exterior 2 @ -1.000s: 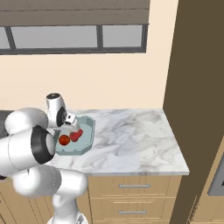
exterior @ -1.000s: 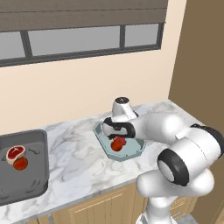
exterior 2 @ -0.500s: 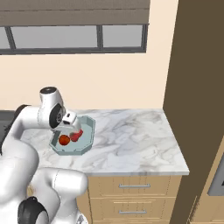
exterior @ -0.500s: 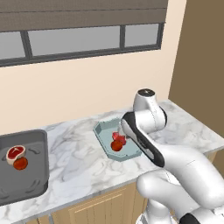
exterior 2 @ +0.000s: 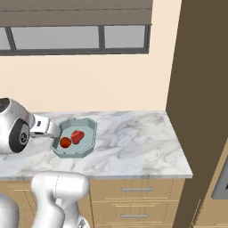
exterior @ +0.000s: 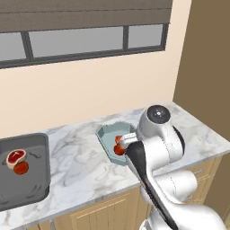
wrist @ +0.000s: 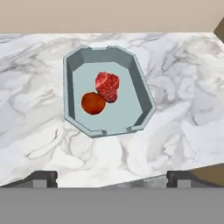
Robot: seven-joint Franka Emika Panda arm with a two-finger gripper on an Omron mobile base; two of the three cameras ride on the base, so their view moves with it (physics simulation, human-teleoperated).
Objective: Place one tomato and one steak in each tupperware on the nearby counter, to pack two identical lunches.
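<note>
Closest to you in the hand view, your fingers (wrist: pixel 111 177) are spread wide and released, with nothing between them; the two dark tips sit at the bottom corners, above the near part of the marbled desk (wrist: pixel 183 109). Just beyond them lies the pale teal tupperware (wrist: pixel 142 94), flat on the desk. Inside it you have one tomato (wrist: pixel 93 103) and one deep red steak (wrist: pixel 107 85), touching each other, the tomato on the nearer side.

From the right base view, the same teal box (exterior 2: pixel 91 132) sits toward the left of the desk in view, with its tomato (exterior 2: pixel 65 142) and steak (exterior 2: pixel 77 136) side by side.

Farther off to your left, the left base view shows the dark grey tupperware (exterior: pixel 40 148), well apart from the teal one (exterior: pixel 105 134). It holds a fat-rimmed steak (exterior: pixel 16 157) with a second tomato (exterior: pixel 20 168) touching it.
</note>
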